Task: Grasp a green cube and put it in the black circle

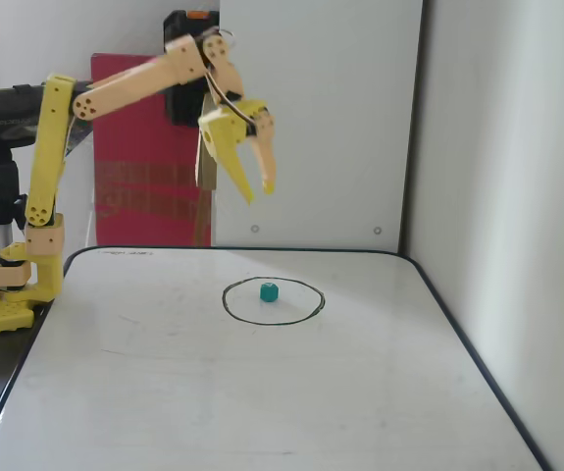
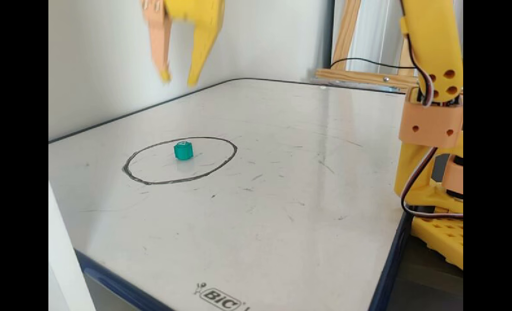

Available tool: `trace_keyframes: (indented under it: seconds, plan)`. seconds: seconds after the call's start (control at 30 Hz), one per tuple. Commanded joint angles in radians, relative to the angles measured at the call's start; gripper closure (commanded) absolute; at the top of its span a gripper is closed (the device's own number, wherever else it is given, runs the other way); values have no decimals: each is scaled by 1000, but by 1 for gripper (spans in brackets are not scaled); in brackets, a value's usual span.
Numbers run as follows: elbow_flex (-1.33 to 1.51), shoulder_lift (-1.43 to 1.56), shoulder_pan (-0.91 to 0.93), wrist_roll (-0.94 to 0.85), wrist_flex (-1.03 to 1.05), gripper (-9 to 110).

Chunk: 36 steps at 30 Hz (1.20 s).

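A small green cube (image 1: 269, 291) rests on the whiteboard inside the black drawn circle (image 1: 225, 304), near its middle; in both fixed views it shows, here too (image 2: 183, 150) within the circle (image 2: 128, 166). My yellow gripper (image 1: 260, 190) hangs high in the air above and behind the circle, fingers pointing down, open and empty. It also shows at the top of the other fixed view (image 2: 179, 80), well above the board.
The whiteboard (image 2: 281, 194) has dark edges and faint scuff marks. The arm's yellow base (image 1: 2, 285) stands at the board's left edge in one fixed view. White walls (image 1: 517, 196) rise behind and beside the board. A red panel (image 1: 144, 186) stands behind.
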Motion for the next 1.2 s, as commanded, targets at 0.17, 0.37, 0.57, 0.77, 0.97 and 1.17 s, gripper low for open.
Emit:
trace_keyframes:
  seconds: [0.17,0.37,0.57,0.77,0.97,1.17]
  plan:
    - [678,767,26,181,-250,101]
    - [1312,1321,3,216,-503,101]
    - [1713,1649,9,221,-575,101]
    - [1934,1829,41,227,-577,101]
    - [2046,1830,29,278,-594,101]
    - [2135,1830,25,281,-638,101]
